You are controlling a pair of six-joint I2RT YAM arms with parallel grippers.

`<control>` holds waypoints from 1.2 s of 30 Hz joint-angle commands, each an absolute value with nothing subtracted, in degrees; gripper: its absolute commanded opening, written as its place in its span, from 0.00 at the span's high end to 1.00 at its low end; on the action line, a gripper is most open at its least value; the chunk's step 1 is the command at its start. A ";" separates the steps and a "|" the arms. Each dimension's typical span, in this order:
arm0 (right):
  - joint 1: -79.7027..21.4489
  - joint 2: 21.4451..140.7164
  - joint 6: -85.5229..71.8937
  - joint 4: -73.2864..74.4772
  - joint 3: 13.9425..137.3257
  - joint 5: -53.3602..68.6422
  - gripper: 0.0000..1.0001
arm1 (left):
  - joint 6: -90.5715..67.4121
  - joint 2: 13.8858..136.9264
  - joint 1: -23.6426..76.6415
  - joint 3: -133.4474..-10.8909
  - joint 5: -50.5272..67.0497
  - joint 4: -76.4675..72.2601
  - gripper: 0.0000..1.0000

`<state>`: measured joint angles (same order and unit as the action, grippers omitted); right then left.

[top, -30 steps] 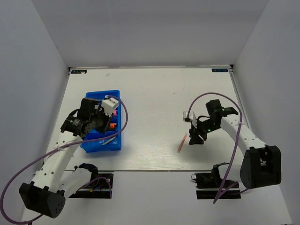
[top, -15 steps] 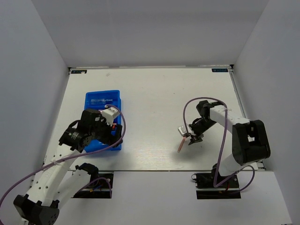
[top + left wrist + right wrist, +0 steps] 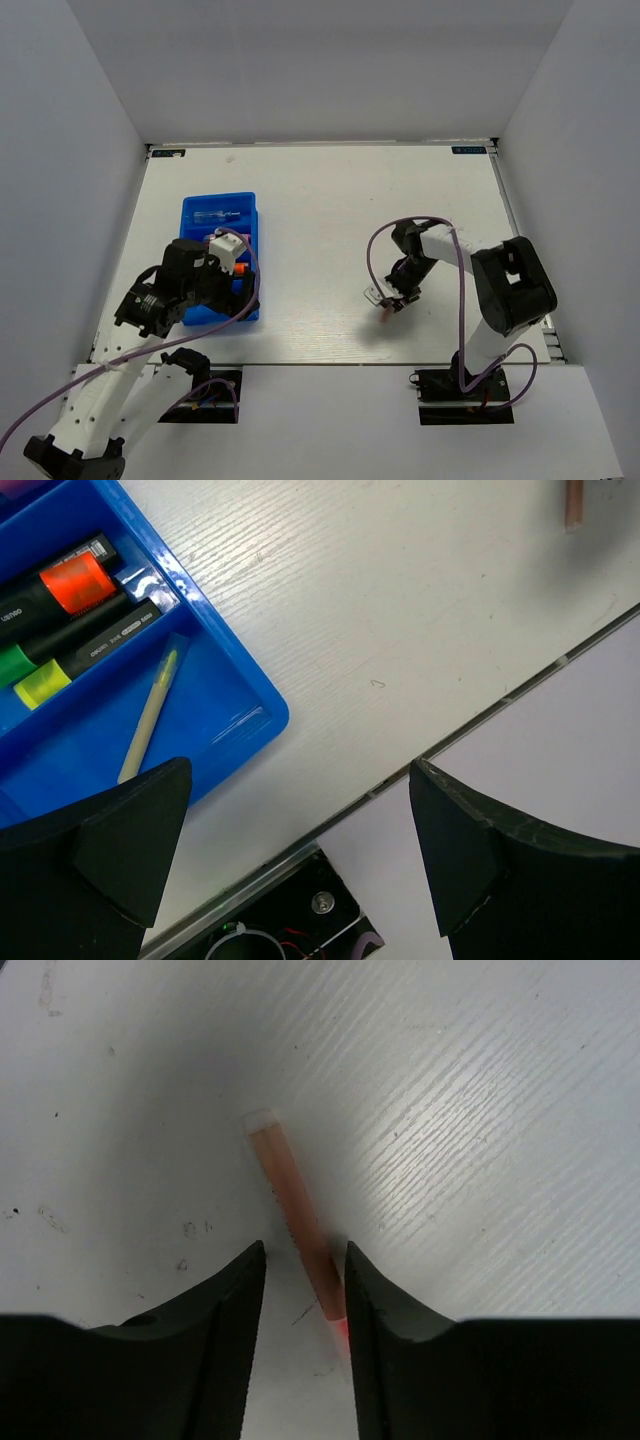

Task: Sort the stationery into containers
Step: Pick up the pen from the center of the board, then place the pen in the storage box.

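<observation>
A white wood-grain table (image 3: 320, 200) fills the middle of the top view, boxed in by plain grey walls (image 3: 320, 60) above and at both sides. A blue label (image 3: 467, 149) marks its upper right corner, a darker one (image 3: 171, 153) its upper left. The left wrist view shows the table's edge strip (image 3: 500, 702) running diagonally through the lower right.

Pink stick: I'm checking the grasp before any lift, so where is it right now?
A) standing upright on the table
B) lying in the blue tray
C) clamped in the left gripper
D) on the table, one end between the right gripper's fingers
D: the right wrist view shows the pink stick lying flat on the table, its near end between the fingers of the right gripper, with a gap on one side.
</observation>
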<state>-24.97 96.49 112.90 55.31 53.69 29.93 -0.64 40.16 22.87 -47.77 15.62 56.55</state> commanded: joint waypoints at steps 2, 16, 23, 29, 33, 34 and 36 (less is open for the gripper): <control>-27.15 97.30 115.67 46.34 49.94 24.01 0.63 | -3.07 37.44 23.12 -50.89 16.52 56.69 0.00; -33.30 95.18 94.15 43.83 53.86 21.35 1.00 | -6.67 34.90 23.03 -52.64 18.02 55.55 0.00; -43.56 99.40 68.44 51.07 81.53 30.14 1.00 | -11.07 31.82 23.11 -52.73 12.58 50.63 0.00; -50.18 102.83 56.00 44.13 91.40 32.88 1.00 | -12.22 29.98 23.03 -54.49 5.99 50.01 0.00; -54.48 107.21 44.53 37.12 98.93 31.82 1.00 | -13.44 27.96 23.03 -54.15 -2.17 47.20 0.00; -54.84 108.88 42.65 36.48 100.10 32.69 1.00 | -13.62 26.91 23.20 -53.88 -2.63 46.41 0.00; -55.80 112.65 34.08 34.21 103.61 33.05 1.00 | -13.89 24.80 23.11 -51.96 -2.29 42.66 0.00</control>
<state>-54.85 108.51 49.10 40.03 99.13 31.46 -12.53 27.38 23.00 -52.82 1.83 48.38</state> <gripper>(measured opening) 0.028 0.997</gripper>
